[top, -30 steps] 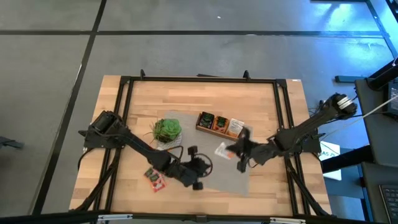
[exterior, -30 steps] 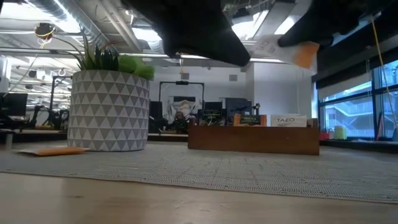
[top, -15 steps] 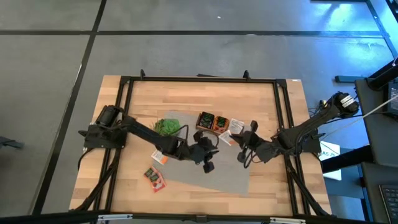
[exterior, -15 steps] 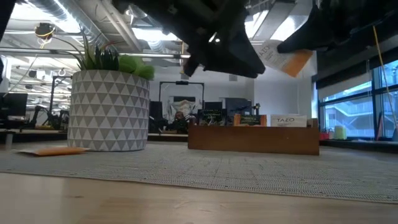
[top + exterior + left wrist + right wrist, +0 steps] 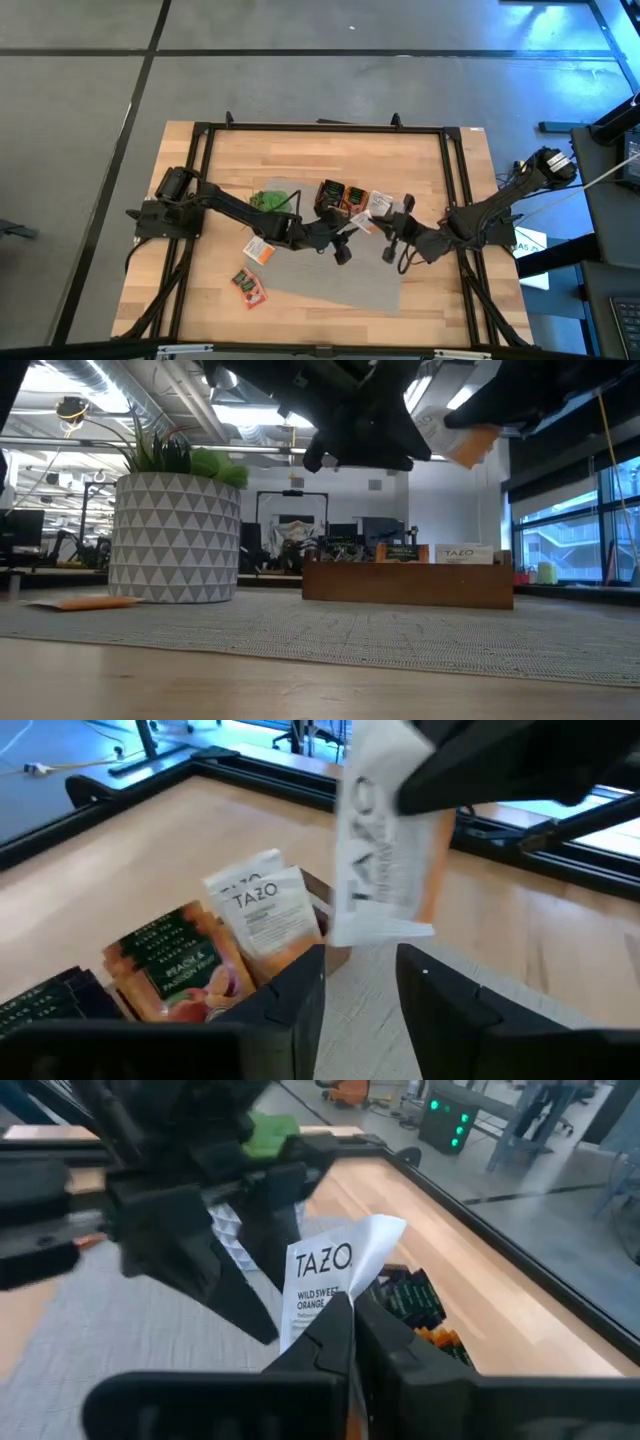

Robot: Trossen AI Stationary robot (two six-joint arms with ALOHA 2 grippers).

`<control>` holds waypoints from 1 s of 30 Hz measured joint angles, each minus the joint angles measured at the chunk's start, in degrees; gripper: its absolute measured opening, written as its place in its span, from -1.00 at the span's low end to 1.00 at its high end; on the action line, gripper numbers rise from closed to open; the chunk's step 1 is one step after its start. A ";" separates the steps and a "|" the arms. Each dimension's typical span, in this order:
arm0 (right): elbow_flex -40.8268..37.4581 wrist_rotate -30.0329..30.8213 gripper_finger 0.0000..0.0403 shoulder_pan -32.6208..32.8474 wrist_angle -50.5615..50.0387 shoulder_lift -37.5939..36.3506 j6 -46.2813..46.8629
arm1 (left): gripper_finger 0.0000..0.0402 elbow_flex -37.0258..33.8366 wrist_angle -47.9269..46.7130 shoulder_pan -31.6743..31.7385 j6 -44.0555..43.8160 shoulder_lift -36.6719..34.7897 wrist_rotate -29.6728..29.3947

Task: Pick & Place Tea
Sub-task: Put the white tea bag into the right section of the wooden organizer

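Note:
A white-and-orange tea sachet [image 5: 335, 1275] is up in the air just near of the wooden box [image 5: 350, 199], with my right gripper [image 5: 345, 1320] shut on it. My left gripper [image 5: 360, 985] is open, and its fingers stand just short of that sachet's [image 5: 385, 860] free end. The box's compartments hold standing sachets: white [image 5: 265, 910], orange [image 5: 170, 965] and dark [image 5: 40, 1005]. An orange sachet [image 5: 258, 251] and red ones [image 5: 248, 287] lie flat at the mat's left edge. My right gripper pinches the sachet's orange end [image 5: 330, 1308] between its two fingers. The fingers come roughly level from the table's right side. The sachet stands out beyond the fingertips, lifted clear of the mat, with its white printed end [image 5: 365, 910] toward my left gripper.
A potted plant [image 5: 265, 202] in a triangle-patterned pot [image 5: 175, 535] stands left of the box on the grey mat [image 5: 340, 285]. A black frame [image 5: 320, 127] runs along the table's edges. Both arms meet over the middle of the mat.
My left gripper has swung from the mat's near part toward the far right, up to the box and the held sachet. The sachet in my right gripper has tipped and shifted slightly toward the box.

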 joint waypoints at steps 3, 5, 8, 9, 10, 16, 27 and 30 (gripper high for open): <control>0.04 0.00 -0.97 0.65 1.57 -0.11 -1.57 | -0.43 0.00 0.24 0.00 0.21 0.00 1.48; 0.07 -0.02 -0.97 1.12 1.96 -0.11 -2.62 | -0.44 0.00 1.74 0.00 1.32 0.00 4.18; 0.07 -0.03 -0.92 1.82 2.10 -0.11 -2.87 | -0.46 0.00 3.11 0.03 2.23 0.00 8.79; 0.07 -0.04 -0.91 2.08 2.16 -0.11 -2.92 | -0.46 0.00 3.39 0.07 2.29 0.00 10.28; 0.07 -0.05 -0.89 2.38 2.37 -0.11 -3.01 | -0.47 0.00 3.76 0.16 2.26 0.00 11.64; 0.07 -0.41 -0.92 4.39 2.62 -0.11 -4.67 | -0.46 0.00 4.97 0.56 1.97 0.00 15.96; 0.09 -0.86 -0.90 7.54 5.23 -0.11 -8.88 | -0.49 0.00 3.23 1.97 -1.14 0.00 21.94; 0.09 -2.42 -0.89 7.55 4.98 -0.11 -8.80 | -0.48 0.00 4.03 1.97 -0.87 0.02 23.08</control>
